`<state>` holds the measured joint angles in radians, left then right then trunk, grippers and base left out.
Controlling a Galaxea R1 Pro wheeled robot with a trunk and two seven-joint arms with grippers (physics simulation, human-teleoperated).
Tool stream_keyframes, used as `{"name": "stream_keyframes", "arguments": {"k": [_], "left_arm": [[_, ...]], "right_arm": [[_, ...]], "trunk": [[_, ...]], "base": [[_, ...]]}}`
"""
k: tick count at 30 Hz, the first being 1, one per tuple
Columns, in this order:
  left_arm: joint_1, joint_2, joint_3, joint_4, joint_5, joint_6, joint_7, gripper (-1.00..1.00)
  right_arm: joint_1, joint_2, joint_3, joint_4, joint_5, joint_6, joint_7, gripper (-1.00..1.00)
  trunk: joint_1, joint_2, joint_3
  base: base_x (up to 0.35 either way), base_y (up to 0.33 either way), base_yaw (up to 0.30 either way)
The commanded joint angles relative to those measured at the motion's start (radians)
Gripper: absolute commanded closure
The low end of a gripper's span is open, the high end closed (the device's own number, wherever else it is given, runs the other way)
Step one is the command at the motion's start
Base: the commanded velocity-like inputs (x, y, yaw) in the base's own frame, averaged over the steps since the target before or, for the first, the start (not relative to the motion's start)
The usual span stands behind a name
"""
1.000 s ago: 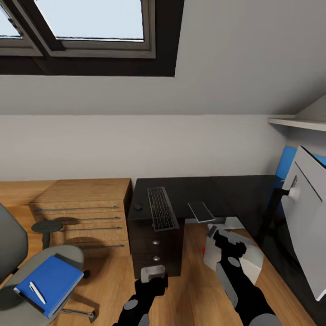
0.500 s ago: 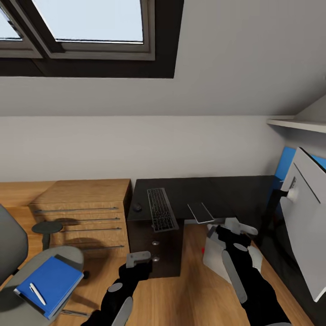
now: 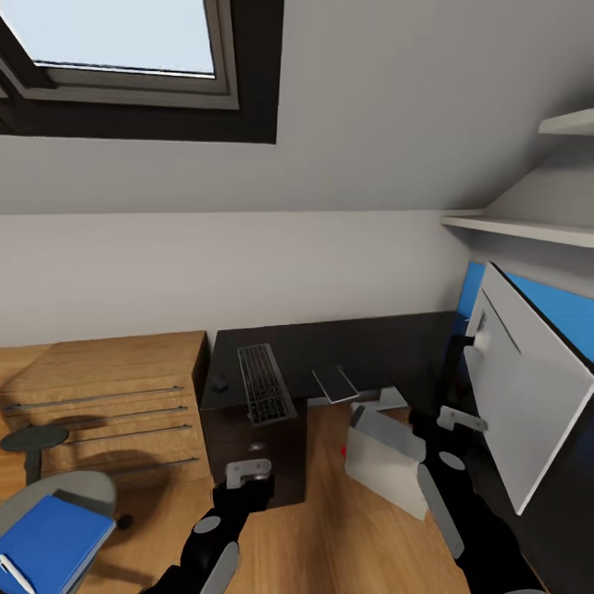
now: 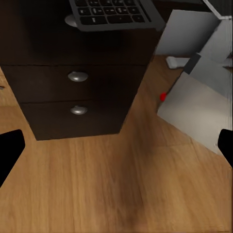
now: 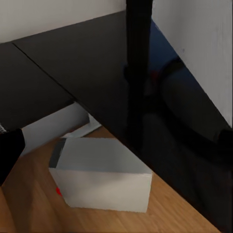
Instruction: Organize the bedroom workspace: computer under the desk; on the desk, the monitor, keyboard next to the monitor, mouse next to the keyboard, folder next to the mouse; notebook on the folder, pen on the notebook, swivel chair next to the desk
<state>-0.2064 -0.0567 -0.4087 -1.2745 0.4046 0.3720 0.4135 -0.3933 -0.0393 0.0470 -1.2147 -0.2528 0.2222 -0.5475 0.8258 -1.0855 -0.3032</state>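
The head camera had swung to the right over the last second: the whole scene slid leftward, so the swivel chair (image 3: 49,511) with the blue folder (image 3: 49,544) on its seat sat at the lower left of the head view, partly cut off, and more of the monitor (image 3: 528,388) came into sight. That was a move of the view, not of the things.

The left arm, which a second earlier was already at the drawer end of the desk (image 3: 371,346), had stayed there. The left hand (image 3: 247,472) hovered over the floor before the drawers, its fingers spread wide apart with nothing between them. The right hand (image 3: 458,418) was held near the monitor's stand, also spread and empty, judging by the right wrist view.

The keyboard (image 3: 264,384) lay near the desk's left end, overhanging the front edge, with the mouse (image 3: 219,384) just beside it toward the left corner. A thin grey slab (image 3: 334,384), perhaps the notebook, jutted over the front edge. The computer (image 3: 388,462) lay tilted on the floor by the desk's front edge.

The turn suggested attention going to the monitor and computer, with the folder untouched.
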Motion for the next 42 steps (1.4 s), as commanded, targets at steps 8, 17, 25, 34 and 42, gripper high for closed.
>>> {"name": "stream_keyframes", "arguments": {"k": [8,17,25,34,42], "left_arm": [[-0.001,0.000,-0.002,0.001,0.008,0.002,0.008,-1.00],[-0.001,0.000,-0.003,0.001,0.008,0.002,0.007,-1.00],[-0.001,-0.001,-0.003,0.001,0.007,0.002,0.007,-1.00],[-0.001,0.000,-0.002,0.000,0.007,0.002,0.008,-1.00],[-0.001,0.000,-0.004,0.000,0.006,0.002,0.007,-1.00]], "right_arm": [[-0.001,-0.035,0.000,0.001,-0.007,-0.007,-0.008,-1.00],[-0.001,-0.057,-0.002,0.000,-0.008,-0.052,-0.011,-1.00],[-0.001,-0.057,-0.002,0.000,-0.009,-0.053,-0.016,-1.00],[-0.001,-0.057,-0.005,0.000,-0.009,-0.053,-0.017,-1.00],[-0.001,-0.057,-0.006,0.000,-0.009,-0.052,-0.017,-1.00]], "trunk": [[0.000,-0.001,-0.001],[0.000,-0.001,-0.001],[0.000,-0.001,-0.001],[0.000,-0.001,-0.001],[0.000,-0.001,-0.001]], "base": [[0.092,0.000,-0.292],[0.084,0.000,-0.292],[0.267,-0.096,-0.292],[0.109,-0.059,-0.289],[0.161,-0.082,-0.145]]}}
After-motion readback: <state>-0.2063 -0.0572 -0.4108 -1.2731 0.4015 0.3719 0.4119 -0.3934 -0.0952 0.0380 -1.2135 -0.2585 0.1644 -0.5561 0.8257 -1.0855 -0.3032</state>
